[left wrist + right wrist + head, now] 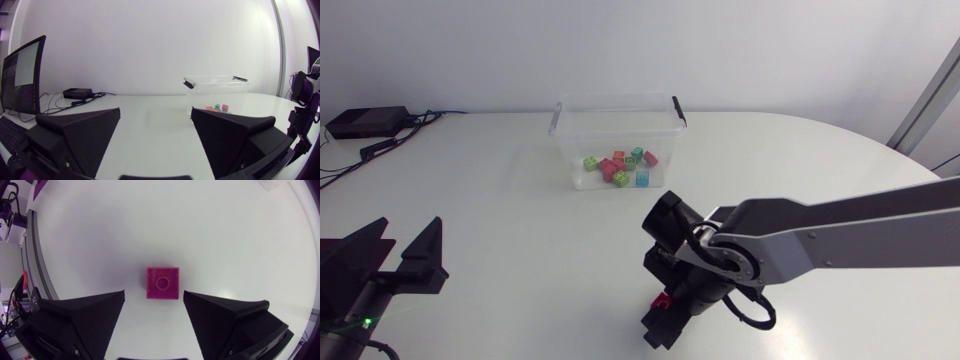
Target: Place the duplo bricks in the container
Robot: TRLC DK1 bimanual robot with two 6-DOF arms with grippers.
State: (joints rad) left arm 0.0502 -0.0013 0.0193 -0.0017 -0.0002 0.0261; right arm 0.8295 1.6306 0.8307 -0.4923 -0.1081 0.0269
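White table (500, 190), right claw (153, 297) wide over magenta brick (162, 280), left claw (156, 111) wide, empty; coloured bricks (620, 166) in container (568, 140)

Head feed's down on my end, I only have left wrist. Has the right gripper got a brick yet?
Observer: No. The right gripper is open and points down at a magenta brick lying on the table. Neither finger touches it.
Operator: Lined up?
Observer: In the right wrist view the brick sits in line with the gap between the fingers, roughly centred.
Operator: Any other loose bricks?
Observer: The head view shows none on the table. The other bricks lie in the container.
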